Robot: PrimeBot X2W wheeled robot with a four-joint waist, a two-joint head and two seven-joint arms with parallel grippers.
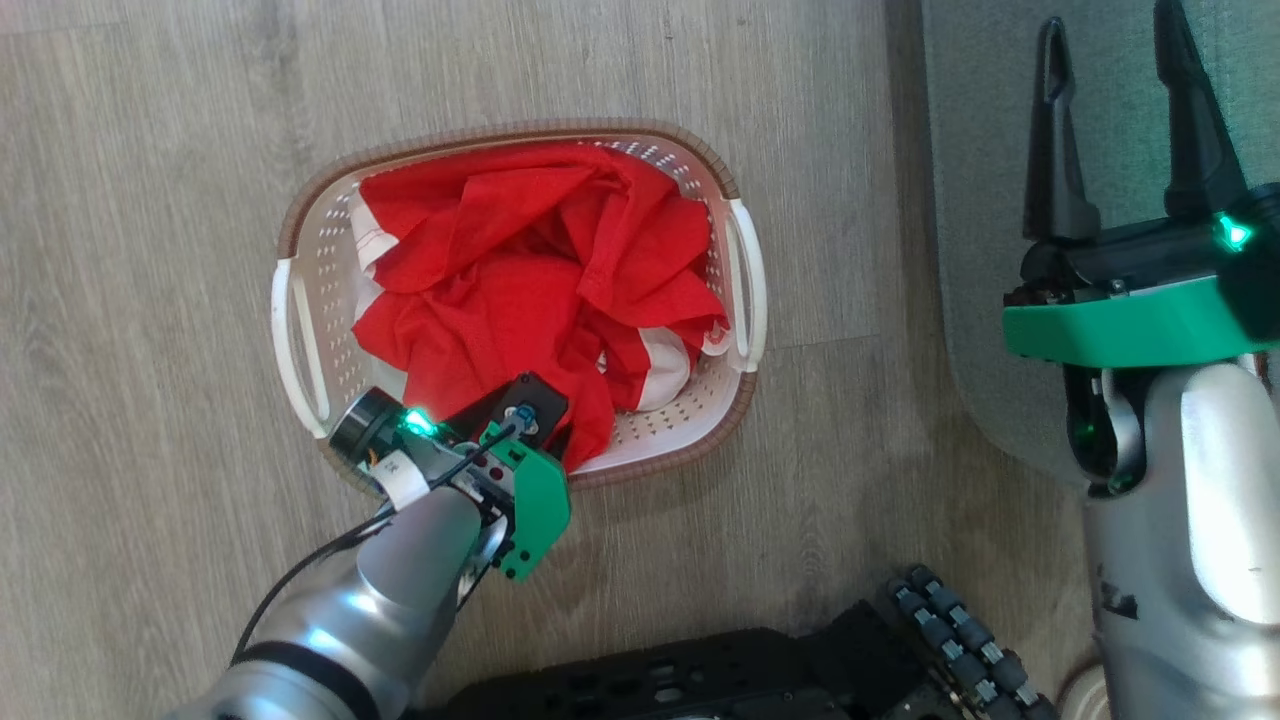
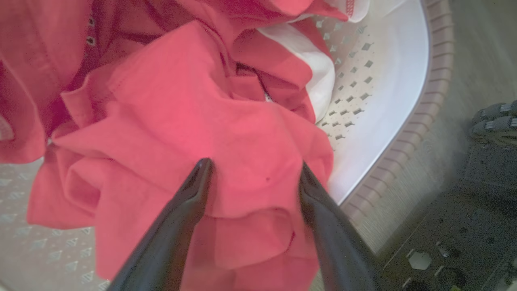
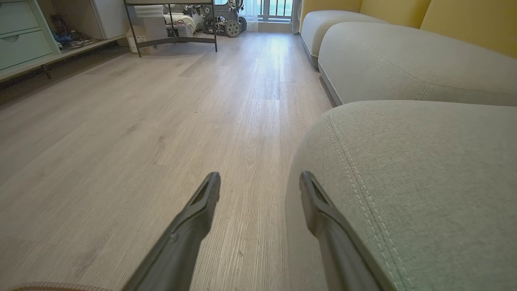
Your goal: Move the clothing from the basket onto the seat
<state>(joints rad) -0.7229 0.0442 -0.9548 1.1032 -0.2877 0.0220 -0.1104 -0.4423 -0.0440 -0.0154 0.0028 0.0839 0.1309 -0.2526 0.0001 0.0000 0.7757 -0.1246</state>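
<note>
The red clothing (image 1: 520, 270) with white panels lies heaped in the cream basket (image 1: 500, 135) on the wooden floor. My left arm reaches down over the basket's near side. In the left wrist view my left gripper (image 2: 254, 165) is open, its two dark fingers standing either side of a raised fold of the clothing (image 2: 181, 121), with the perforated basket wall (image 2: 375, 101) to the right. My right gripper (image 1: 1110, 25) is open and holds nothing, above the edge of the grey seat (image 1: 980, 150). In the right wrist view the right gripper (image 3: 259, 176) points along the seat (image 3: 404, 182) at the edge where it meets the floor.
My black wheeled base (image 1: 700, 680) sits just this side of the basket. More grey sofa cushions (image 3: 404, 60) with yellow backs run on beyond the seat. A pale cabinet (image 3: 20, 36) and a metal-framed table (image 3: 169, 24) stand far across the floor.
</note>
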